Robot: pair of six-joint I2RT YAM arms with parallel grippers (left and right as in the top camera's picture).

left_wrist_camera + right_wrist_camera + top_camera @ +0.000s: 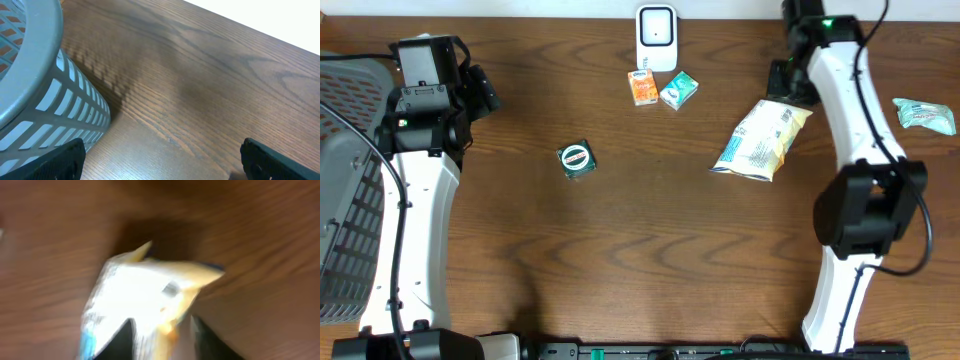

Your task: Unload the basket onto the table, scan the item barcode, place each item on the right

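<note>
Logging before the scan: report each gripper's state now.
Left gripper: open, empty.
Right gripper: partly open, at the snack bag; grip cannot be told.

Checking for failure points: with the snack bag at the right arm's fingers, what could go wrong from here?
1. The snack bag is crinkled and glossy, so it may slip or sag.
2. Carrying it to the scanner could knock the orange packet and green packet lying beside it.

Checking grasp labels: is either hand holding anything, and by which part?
Left hand is open and holds nothing. Right hand is at the snack bag; whether it holds it, and by which part, cannot be told.
</note>
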